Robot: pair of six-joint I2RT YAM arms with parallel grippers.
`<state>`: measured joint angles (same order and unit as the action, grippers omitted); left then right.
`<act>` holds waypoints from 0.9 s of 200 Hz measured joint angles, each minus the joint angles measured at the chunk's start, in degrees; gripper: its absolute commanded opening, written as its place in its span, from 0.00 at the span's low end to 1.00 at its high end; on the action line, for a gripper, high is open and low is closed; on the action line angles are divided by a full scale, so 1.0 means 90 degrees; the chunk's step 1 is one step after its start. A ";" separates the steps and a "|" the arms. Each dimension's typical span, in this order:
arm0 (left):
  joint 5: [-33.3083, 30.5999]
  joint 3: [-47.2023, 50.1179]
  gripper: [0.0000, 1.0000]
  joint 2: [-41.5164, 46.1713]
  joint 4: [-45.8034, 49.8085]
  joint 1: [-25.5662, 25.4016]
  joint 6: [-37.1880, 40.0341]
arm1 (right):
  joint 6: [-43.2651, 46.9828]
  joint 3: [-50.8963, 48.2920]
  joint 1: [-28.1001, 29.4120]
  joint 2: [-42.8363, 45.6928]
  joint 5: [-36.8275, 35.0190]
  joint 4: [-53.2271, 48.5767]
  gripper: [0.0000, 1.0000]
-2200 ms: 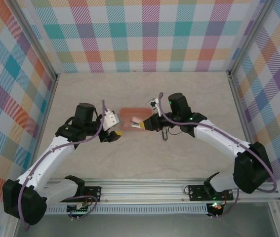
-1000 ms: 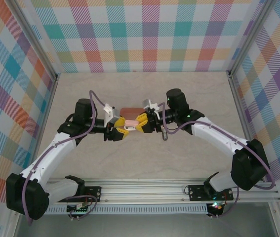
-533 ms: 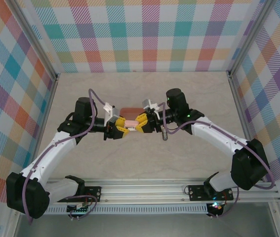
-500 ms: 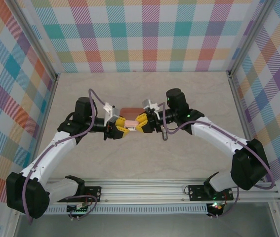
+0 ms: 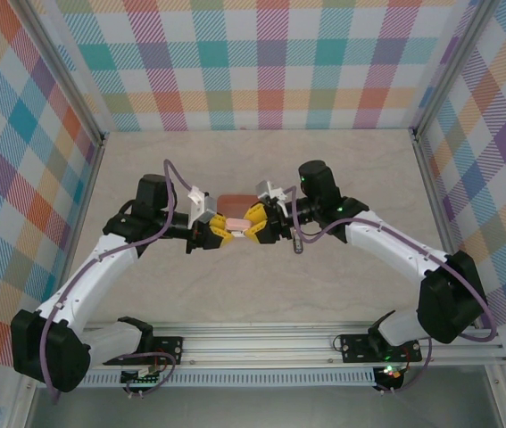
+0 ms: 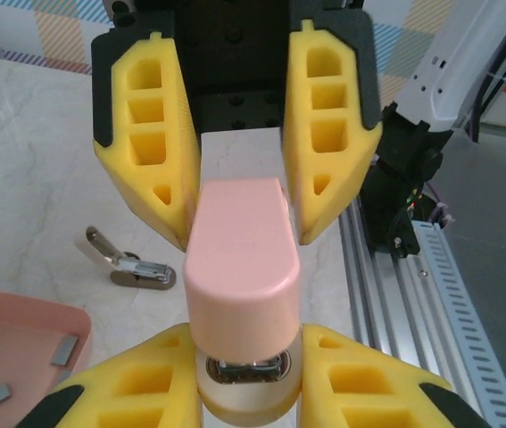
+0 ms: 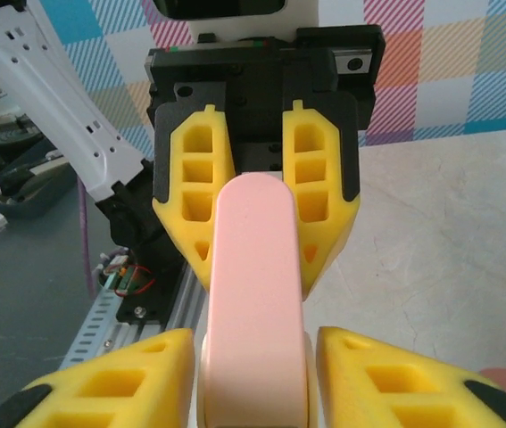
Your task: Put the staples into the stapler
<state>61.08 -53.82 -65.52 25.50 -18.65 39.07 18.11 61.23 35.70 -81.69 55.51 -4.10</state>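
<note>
Pink stapler sits clamped between yellow left fingers.

Bright, even light is cast from above. In the top view, only short, soft shadows are thrown under the arms onto the pale table. No glare is seen, and mild wide-angle stretching is noticed toward the corners. In the wrist views, the pink stapler is rendered sharply with a faint sheen, while the far background is softened.

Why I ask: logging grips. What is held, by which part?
The left claw grips the stapler by its nose; the right claw flanks the other end, grip unclear.
</note>
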 measured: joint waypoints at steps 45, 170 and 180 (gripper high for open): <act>-0.0566 -0.0197 0.04 0.0012 0.0539 -0.0019 0.0549 | 0.0345 0.0619 0.0092 0.0024 -0.0627 -0.0991 0.59; -0.1139 -0.0335 0.03 0.0012 0.1134 -0.0308 0.1122 | 0.1105 0.1996 0.0695 -0.0889 -0.0767 -0.2708 0.61; -0.1163 -0.0335 0.03 0.0012 0.1139 -0.0318 0.1122 | 0.1117 0.2035 0.0731 -0.0954 -0.0770 -0.2752 0.59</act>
<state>50.61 -56.84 -65.41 35.75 -21.52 49.17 28.16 79.55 42.28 -90.28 48.58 -28.86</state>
